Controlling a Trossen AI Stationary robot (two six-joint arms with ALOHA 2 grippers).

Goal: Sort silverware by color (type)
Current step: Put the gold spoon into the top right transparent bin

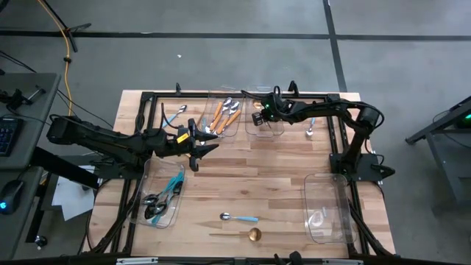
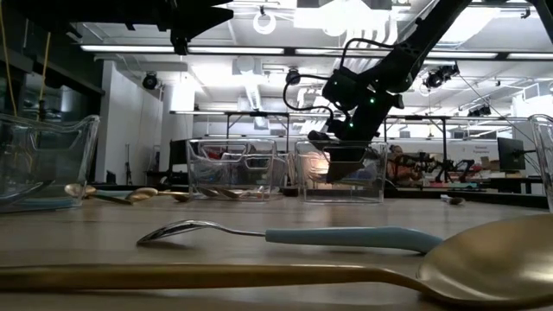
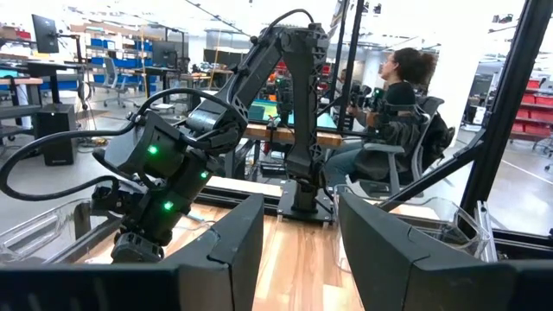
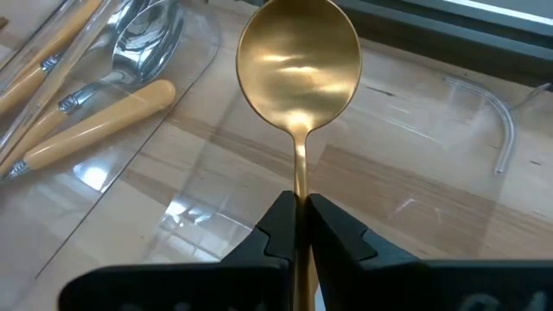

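— What is the right tool [image 4: 295, 226] doing?

— Its fingers are pinched on the thin handle of a gold spoon [image 4: 299, 65], held above a clear bin [image 1: 263, 121] at the far edge of the wooden surface [image 1: 257, 173].

— And the left tool [image 1: 197, 147]?

— It hangs over the surface's left middle, fingers parted, holding nothing.

— Where is the other silverware?

— Orange-handled pieces [image 1: 223, 116] lie in a neighbouring far bin. Turquoise-handled spoons [image 1: 163, 200] fill a near-left bin. A blue-handled spoon [image 1: 240, 218] and a second gold spoon [image 1: 239, 235] lie loose near the front edge.
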